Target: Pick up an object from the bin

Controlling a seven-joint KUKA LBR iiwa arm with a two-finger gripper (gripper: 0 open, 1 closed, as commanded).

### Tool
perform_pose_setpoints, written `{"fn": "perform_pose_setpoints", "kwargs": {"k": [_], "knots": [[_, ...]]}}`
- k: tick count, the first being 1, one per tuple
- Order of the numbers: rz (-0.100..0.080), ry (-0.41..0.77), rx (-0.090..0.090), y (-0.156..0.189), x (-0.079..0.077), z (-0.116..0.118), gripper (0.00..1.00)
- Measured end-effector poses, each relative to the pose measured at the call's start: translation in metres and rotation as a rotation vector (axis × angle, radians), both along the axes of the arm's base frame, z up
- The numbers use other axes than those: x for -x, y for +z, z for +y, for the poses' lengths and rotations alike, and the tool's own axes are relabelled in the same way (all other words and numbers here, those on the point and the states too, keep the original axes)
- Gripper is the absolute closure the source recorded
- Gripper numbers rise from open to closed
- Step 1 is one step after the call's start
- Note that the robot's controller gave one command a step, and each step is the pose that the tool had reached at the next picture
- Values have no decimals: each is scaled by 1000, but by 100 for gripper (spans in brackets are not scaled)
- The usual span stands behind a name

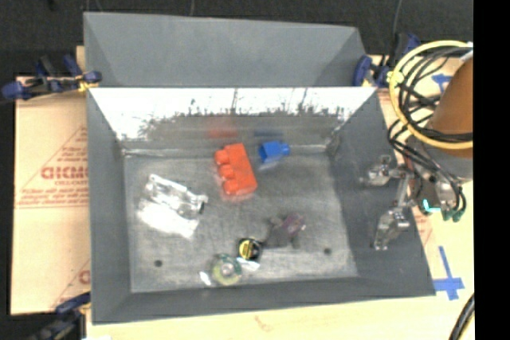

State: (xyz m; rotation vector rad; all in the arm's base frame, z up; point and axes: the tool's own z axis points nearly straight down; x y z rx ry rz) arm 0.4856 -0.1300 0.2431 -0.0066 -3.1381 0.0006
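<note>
Reaching in from right, arm (451, 103) is hanging gripper (386, 201) over bin's (358, 212) right wall, fingers spread, nothing btwn them. Nearest obj, dark purplish piece (285, 229), is lying toward bin floor's front edge; orange block (236, 170) near back.

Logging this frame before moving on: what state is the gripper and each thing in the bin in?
gripper: open, empty, over the bin's right wall
red block: loose, near the back
blue block: loose, at the back wall
clear packet: lying flat, left
dark piece: loose, front middle
yellow disc: loose, front
pale disc: loose, front edge
</note>
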Motion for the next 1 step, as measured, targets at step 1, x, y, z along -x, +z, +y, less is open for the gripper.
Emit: {"fn": "perform_pose_setpoints", "kwargs": {"k": [1], "knots": [[1, 59, -4, -114, -2, 105, 0]]}}
